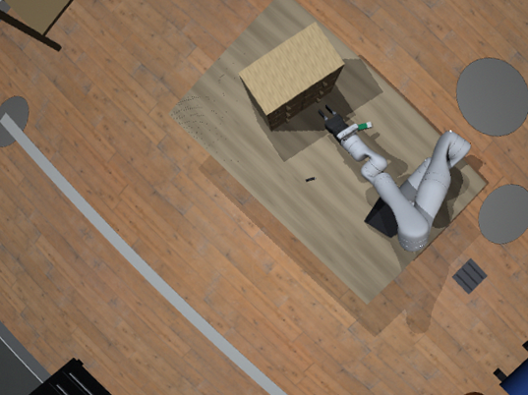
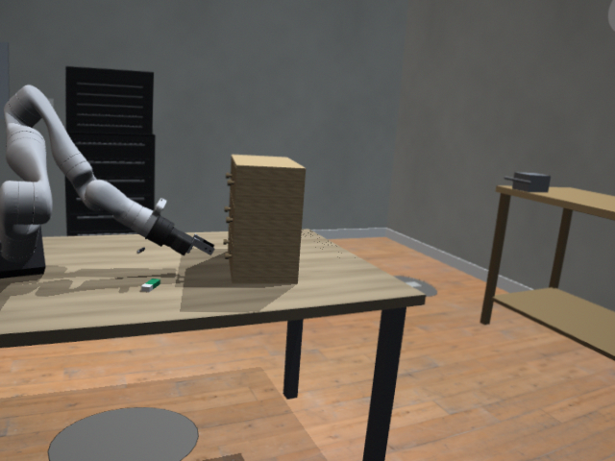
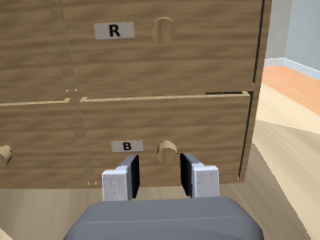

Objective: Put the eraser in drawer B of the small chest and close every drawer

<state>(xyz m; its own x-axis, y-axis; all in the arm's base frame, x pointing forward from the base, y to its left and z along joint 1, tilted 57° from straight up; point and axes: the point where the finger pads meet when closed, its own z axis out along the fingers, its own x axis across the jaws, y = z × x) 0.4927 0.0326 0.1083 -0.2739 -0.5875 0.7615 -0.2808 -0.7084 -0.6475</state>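
Note:
The small wooden chest (image 1: 290, 73) (image 2: 268, 218) (image 3: 167, 67) stands upright on the table (image 1: 331, 226) (image 2: 323, 278). In the wrist view its drawers look pushed in. The drawer marked B (image 3: 200, 127) is in the bottom row, with a round knob (image 3: 167, 151). My gripper (image 1: 325, 111) (image 2: 209, 246) (image 3: 159, 168) is partly open and empty. It is low, pointing at that knob, a short way in front of it. The green and white eraser (image 1: 363, 125) (image 2: 150, 284) lies on the table behind the gripper, beside my wrist.
The drawer marked R (image 3: 115, 30) is right above B. A small dark object (image 1: 311, 178) (image 2: 140, 250) lies on the table away from the chest. My arm's base (image 1: 382, 220) stands at the table's other end. A side shelf (image 2: 546, 196) stands off to the right.

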